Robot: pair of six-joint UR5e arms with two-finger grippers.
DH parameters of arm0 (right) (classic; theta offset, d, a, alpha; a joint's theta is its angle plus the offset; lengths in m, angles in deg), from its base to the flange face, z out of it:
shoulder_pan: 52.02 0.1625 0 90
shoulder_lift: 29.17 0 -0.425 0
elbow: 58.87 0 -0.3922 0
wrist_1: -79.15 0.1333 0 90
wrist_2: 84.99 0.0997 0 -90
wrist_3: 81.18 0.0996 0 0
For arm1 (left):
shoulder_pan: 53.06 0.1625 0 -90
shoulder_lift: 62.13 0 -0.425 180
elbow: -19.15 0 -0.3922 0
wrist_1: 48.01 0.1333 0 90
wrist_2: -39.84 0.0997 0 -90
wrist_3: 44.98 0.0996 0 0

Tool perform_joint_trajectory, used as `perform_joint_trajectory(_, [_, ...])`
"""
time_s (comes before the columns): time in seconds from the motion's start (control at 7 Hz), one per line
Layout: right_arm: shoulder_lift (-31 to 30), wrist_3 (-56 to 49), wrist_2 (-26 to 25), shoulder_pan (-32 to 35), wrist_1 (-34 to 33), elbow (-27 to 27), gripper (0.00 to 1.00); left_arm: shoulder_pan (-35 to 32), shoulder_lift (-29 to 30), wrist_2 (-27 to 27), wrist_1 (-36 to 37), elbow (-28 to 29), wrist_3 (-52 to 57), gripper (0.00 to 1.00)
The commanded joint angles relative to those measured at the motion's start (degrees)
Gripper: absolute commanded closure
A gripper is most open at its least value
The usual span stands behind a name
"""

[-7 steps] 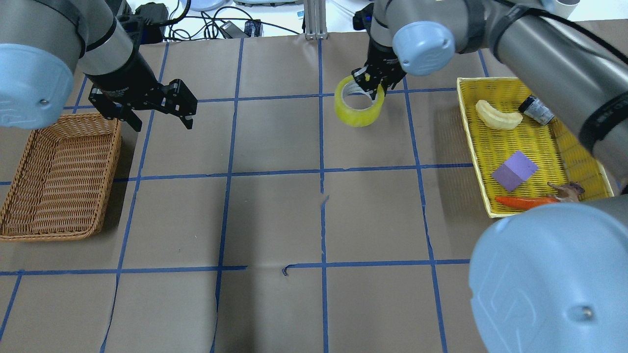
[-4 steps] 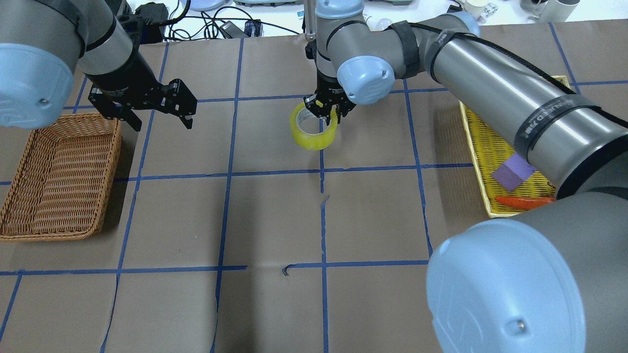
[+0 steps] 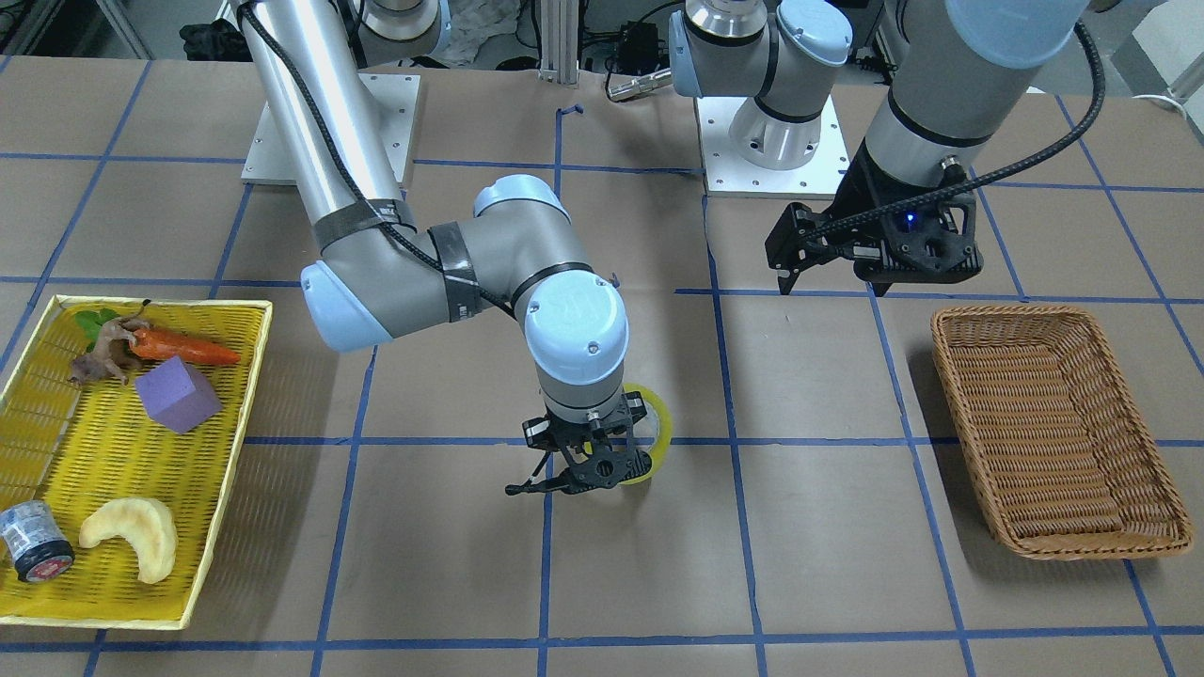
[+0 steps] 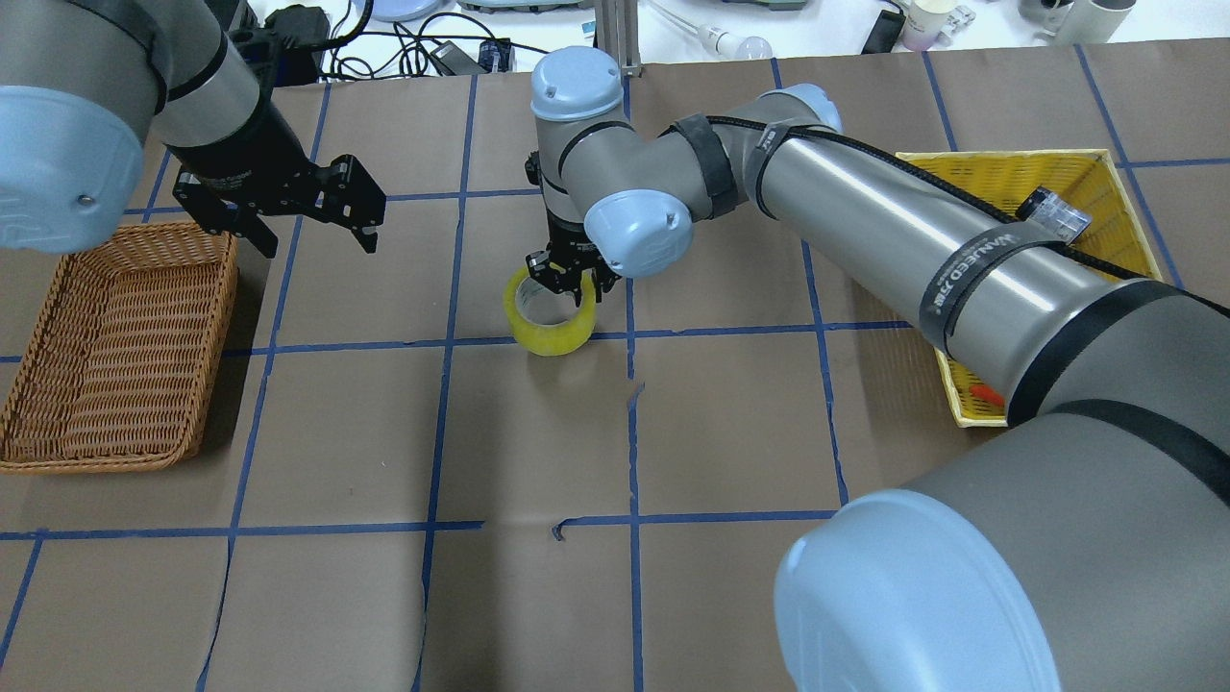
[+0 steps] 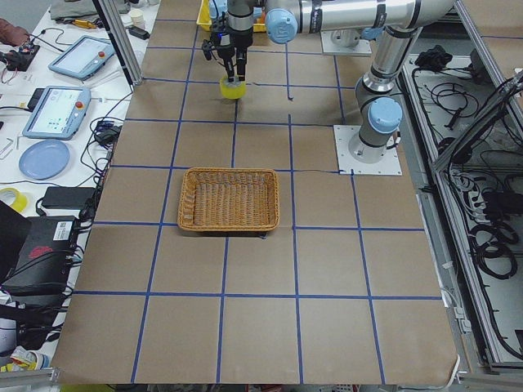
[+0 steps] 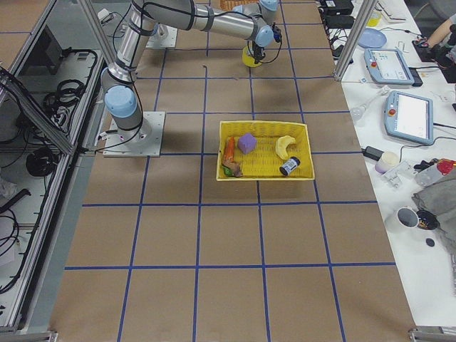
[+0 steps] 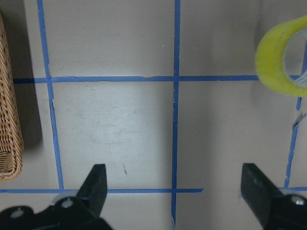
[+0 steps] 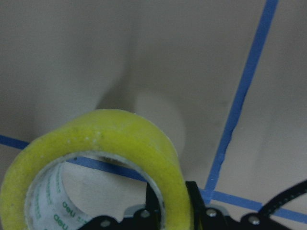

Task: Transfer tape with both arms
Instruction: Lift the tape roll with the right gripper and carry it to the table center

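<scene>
The tape [image 4: 551,322] is pinched by the right gripper [image 4: 567,274]. One finger is put inside the ring and one outside, so the yellow wall of the roll is squeezed between them. The roll is held with its hole facing up. It is found near the middle of the surface [image 4: 730,432], right by a spot where two blue lines cross. It cannot be told whether the roll touches the surface or is held just above it.

The left gripper [image 4: 317,235] is spread wide, and nothing is held in it. It is hung over the surface, near the far corner of the brown basket [image 3: 1053,423]. From the left wrist view, only bare brown paper and blue lines are seen between its fingers, with the tape off to one side. The two grippers are kept well apart.

A yellow tray [image 3: 243,404] is set at the other end of the surface. In it, a carrot [image 3: 183,348], a purple block [image 3: 177,393], a pale curved piece [image 3: 132,536] and a small dark can [image 3: 36,555] are laid.
</scene>
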Motion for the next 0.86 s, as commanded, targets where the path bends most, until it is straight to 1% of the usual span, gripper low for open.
perform_joint_trajectory(0.0, [0.26,0.00,-0.79,0.82,-2.62,1.23,1.00,0.00,0.00,0.00,0.01,0.00,0.00,0.00])
perform_joint_trajectory(0.14, [0.43,-0.87,-0.97,-0.23,-2.63,1.22,1.00,0.00,0.09,-0.09,0.01,0.00,-0.09,0.00])
perform_joint_trajectory(0.29, [0.35,-3.23,-0.97,-3.29,-2.54,0.62,1.00,0.00,0.09,0.00,0.01,0.00,0.00,0.00])
perform_joint_trajectory(0.43, [0.61,-4.21,-0.18,-6.62,-2.54,-1.30,1.00,0.00,0.09,-0.09,0.01,-0.09,-0.09,0.00])
perform_joint_trajectory(0.57, [3.74,-4.74,-0.79,-7.44,-2.45,-5.76,1.00,-0.09,0.09,-0.09,0.01,-0.09,-0.09,0.00])
perform_joint_trajectory(0.71, [8.30,-5.44,-0.88,-7.53,-2.37,-11.98,1.00,-0.09,0.09,-0.09,0.01,-0.09,-0.09,0.00])
